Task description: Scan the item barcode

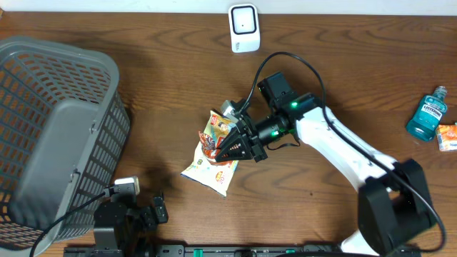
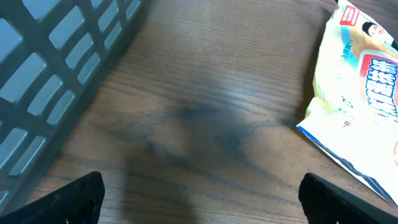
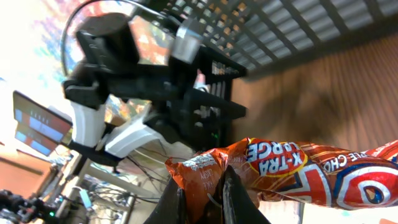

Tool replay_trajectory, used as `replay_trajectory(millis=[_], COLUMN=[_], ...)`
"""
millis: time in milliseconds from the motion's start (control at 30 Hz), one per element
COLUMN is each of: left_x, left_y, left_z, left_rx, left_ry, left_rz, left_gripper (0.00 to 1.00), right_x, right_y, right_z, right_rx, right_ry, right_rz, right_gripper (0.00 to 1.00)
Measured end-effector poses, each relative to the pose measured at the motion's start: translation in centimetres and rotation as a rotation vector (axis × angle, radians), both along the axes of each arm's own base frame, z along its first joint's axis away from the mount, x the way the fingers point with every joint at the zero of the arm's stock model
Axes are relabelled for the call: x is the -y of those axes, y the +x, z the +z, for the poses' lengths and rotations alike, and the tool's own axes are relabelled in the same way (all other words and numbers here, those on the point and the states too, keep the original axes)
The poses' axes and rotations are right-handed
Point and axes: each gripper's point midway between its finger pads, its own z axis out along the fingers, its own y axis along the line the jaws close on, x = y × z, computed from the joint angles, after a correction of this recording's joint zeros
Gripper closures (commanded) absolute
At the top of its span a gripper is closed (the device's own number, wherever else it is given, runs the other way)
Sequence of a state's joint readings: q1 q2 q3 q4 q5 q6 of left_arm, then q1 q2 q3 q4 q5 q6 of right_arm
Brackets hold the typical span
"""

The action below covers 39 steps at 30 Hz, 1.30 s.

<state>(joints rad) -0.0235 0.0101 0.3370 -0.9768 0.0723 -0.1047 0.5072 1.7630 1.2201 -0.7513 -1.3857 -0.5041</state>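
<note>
Pinching the top seam of the orange snack bag, the right tool has its jaws narrow, shut on the crimped edge. The bag sits mid-tabletop, raised off the wood. Just below it a white-and-yellow packet lies flat on the wood, partly overlapped by the bag in the overhead view. The white scanner stands at the far edge, well apart from the bag, with bare wood between them. The gray basket fills the left side; overhead shows only its gray floor and lattice walls. The left tool is spread wide, holding nothing, low over the wood between basket and packet. A blue mouthwash bottle and an orange box sit at the right edge.
</note>
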Motion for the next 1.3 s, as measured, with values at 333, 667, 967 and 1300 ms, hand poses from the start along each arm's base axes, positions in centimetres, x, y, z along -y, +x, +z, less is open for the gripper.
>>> replay_trajectory(millis=[333,667,967,1300], left_x=[0.0,0.0,0.0,0.0], left_y=[0.0,0.0,0.0,0.0], left_z=[0.0,0.0,0.0,0.0], left_rx=[0.000,0.000,0.000,0.000], left_ry=[0.000,0.000,-0.001,0.000], left_rz=[0.000,0.000,0.000,0.000], left_gripper=[0.00,0.00,0.00,0.00], right_x=[0.5,7.7,11.9,13.6], right_y=[2.2,7.5,9.3,11.1], right_z=[-8.9,-14.0,-17.2,-16.0], right_rx=[-0.276,-0.435,-0.515,-0.489], right_ry=[-0.122,-0.357,-0.580,-0.662], right_rz=[-0.051,-0.323,-0.493,-0.597], right_gripper=[0.99,0.99,0.48,0.07])
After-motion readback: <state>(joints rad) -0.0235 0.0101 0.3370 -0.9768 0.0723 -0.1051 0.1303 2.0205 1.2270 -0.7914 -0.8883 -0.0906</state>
